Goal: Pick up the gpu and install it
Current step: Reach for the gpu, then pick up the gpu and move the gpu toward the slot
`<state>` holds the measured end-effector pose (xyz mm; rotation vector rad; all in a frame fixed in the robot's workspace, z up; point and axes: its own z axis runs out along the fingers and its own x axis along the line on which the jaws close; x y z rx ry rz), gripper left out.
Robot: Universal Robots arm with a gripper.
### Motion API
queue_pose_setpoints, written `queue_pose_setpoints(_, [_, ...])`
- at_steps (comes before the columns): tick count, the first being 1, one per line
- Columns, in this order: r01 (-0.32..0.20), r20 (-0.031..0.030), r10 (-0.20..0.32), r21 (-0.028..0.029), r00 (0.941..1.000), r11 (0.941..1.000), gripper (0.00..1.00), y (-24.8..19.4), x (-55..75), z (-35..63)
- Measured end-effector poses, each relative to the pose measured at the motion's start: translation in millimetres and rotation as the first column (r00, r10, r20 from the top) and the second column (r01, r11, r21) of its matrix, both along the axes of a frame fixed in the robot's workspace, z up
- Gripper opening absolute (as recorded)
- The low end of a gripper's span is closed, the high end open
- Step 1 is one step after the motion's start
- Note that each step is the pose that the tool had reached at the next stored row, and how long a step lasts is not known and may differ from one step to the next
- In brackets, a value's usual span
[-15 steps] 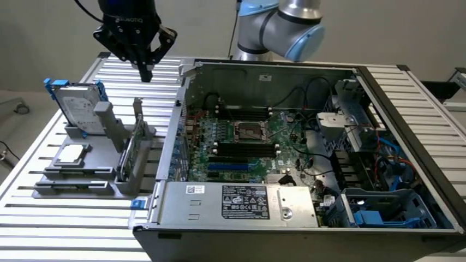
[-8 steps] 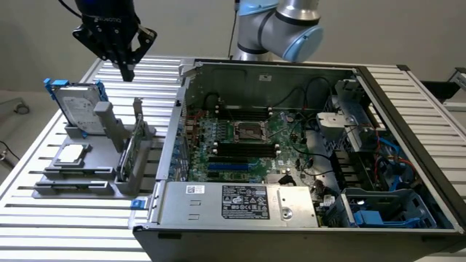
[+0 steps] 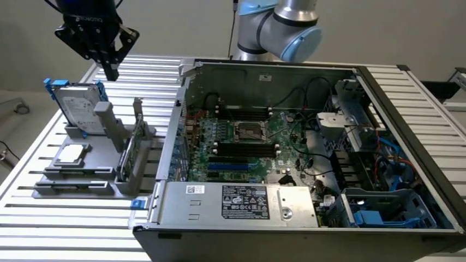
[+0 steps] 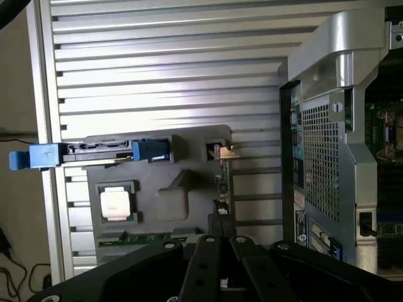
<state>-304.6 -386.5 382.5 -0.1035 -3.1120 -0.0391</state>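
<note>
The gpu (image 3: pixel 130 150) stands thin edge-on in a slot of the grey parts holder (image 3: pixel 87 174), on the exterior view's left beside the open computer case (image 3: pixel 306 142). In the wrist view the gpu (image 4: pixel 221 176) is a narrow green strip with a gold bracket end, just ahead of my fingertips. My black gripper (image 3: pixel 111 73) hangs well above the holder's far end, shut with nothing in it. Its closed fingers (image 4: pixel 217 220) point down toward the card.
The holder also carries a silver hard drive with blue rails (image 3: pixel 76 106), a small silver square chip (image 3: pixel 71 154) and a memory stick (image 4: pixel 145 238). The case's motherboard (image 3: pixel 248 142) lies exposed. The arm's base (image 3: pixel 280 27) stands behind the case on the slatted table (image 3: pixel 43 218).
</note>
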Motion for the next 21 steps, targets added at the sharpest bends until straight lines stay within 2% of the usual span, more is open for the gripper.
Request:
queue_pose_setpoints(15, [0.0,0.0001,0.0,0.0,1.0,1.0,0.12,0.0,0.0,0.0])
queue_pose_setpoints(16, [0.0,0.0001,0.0,0.0,1.0,1.0,0.24,0.0,0.0,0.0])
queue_pose_setpoints(17, [0.0,0.0001,0.0,0.0,1.0,1.0,0.24,0.0,0.0,0.0])
queue_pose_setpoints(18, [0.0,0.0001,0.0,0.0,1.0,1.0,0.3,0.0,0.0,0.0])
queue_pose_setpoints(20, [0.0,0.0005,0.0,0.0,1.0,1.0,0.3,0.0,0.0,-0.7])
queue_pose_setpoints(21, [0.0,0.0022,0.0,0.0001,1.0,1.0,0.36,-0.2,-0.1,-2.6])
